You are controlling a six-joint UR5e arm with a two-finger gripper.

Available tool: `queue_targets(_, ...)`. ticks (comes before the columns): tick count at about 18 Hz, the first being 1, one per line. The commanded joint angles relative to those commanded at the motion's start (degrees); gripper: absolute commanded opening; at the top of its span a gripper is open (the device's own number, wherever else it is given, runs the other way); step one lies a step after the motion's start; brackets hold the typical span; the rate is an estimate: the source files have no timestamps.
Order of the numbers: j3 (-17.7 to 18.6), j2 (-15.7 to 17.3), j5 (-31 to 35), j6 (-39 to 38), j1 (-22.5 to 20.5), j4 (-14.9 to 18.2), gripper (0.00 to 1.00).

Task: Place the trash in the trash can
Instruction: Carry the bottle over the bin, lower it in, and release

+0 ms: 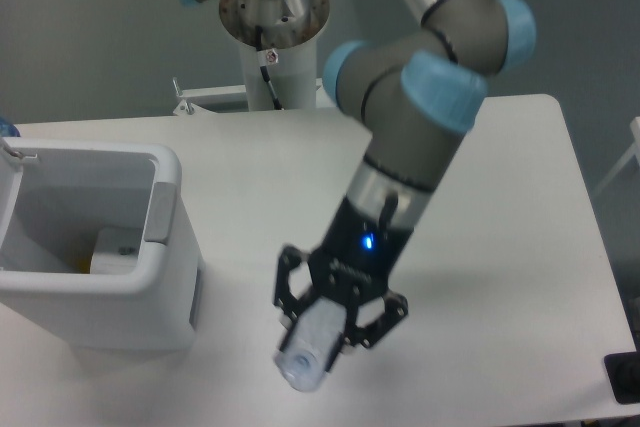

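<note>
Fixed camera: gripper (335, 322) clamped around bottle (311, 347), lifted off table (520, 207), right of trash can (95, 247). Bottle tilted, one end toward camera. Raised, likely to clear bin rim. Bin interior holds whitish item, unclear.

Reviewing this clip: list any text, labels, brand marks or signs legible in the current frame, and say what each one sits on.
No text reads clearly in this frame.
Small sticker with a red mark on the robot pedestal: too small to read.
Faint light marking on the gripper body, below a blue light: blurred, unreadable.
Bottle held between the fingers: its label faces away or is hidden, no lettering visible.
Trash can: no markings seen.
</note>
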State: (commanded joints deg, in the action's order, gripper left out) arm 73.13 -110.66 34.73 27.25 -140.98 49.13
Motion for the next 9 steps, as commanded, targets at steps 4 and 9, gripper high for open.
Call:
queue_targets(4, -4.48, 0.18, -5.02, -5.63, 2.28, -0.18, 0.37)
queue_targets(9, -6.69, 2.37, -5.82, -6.07, 8.16, -0.18, 0.37)
